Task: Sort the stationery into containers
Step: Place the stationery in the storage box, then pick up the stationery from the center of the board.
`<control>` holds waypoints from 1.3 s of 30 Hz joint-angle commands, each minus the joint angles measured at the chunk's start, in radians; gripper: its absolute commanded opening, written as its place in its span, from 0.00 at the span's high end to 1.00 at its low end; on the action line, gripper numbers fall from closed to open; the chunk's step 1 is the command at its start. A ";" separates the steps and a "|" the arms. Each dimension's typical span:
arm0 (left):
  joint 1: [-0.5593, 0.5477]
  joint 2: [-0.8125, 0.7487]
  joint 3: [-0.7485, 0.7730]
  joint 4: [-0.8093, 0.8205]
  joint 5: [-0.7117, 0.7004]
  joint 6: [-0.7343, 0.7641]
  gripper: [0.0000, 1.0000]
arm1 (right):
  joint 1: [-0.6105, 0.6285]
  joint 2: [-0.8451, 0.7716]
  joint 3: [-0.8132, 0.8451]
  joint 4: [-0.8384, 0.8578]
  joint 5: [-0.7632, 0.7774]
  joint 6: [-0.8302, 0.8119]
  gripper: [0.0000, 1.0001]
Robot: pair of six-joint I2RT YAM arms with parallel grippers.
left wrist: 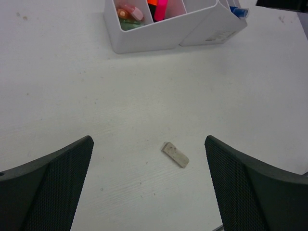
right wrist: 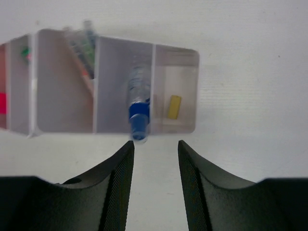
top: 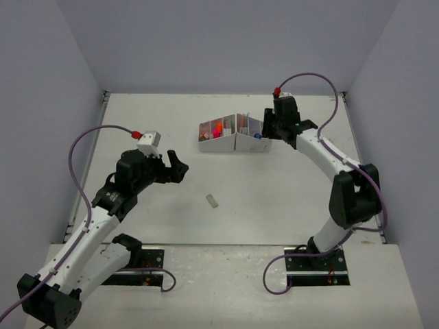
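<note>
The white organiser box stands at the back middle of the table, with pink and orange highlighters and small pink and green pieces in its compartments. My right gripper hovers open over its right end, nothing between the fingers. A clear pen with a blue end leans in a compartment just beyond the left fingertip, and a small yellow piece lies in the end compartment. A small grey-white eraser lies alone on the table. My left gripper is wide open above it, slightly to its left.
White table with grey walls on three sides. The eraser lies mid-table between the two arms, well in front of the organiser. The right gripper sits at the box's right end and the left gripper front-left of it.
</note>
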 commanded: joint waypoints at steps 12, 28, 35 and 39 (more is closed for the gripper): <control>-0.003 -0.102 0.206 -0.234 -0.358 0.089 0.00 | 0.706 -0.247 -0.296 0.103 0.271 0.234 0.46; -0.002 -0.084 0.082 -0.166 -0.291 0.100 0.00 | 0.758 0.111 -0.136 0.040 0.195 0.199 0.59; 0.001 -0.055 0.091 -0.187 -0.330 0.084 0.00 | 0.770 0.148 -0.146 0.040 0.181 0.206 0.62; 0.001 -0.061 0.088 -0.183 -0.330 0.085 0.00 | 0.775 0.153 -0.166 0.055 0.172 0.210 0.62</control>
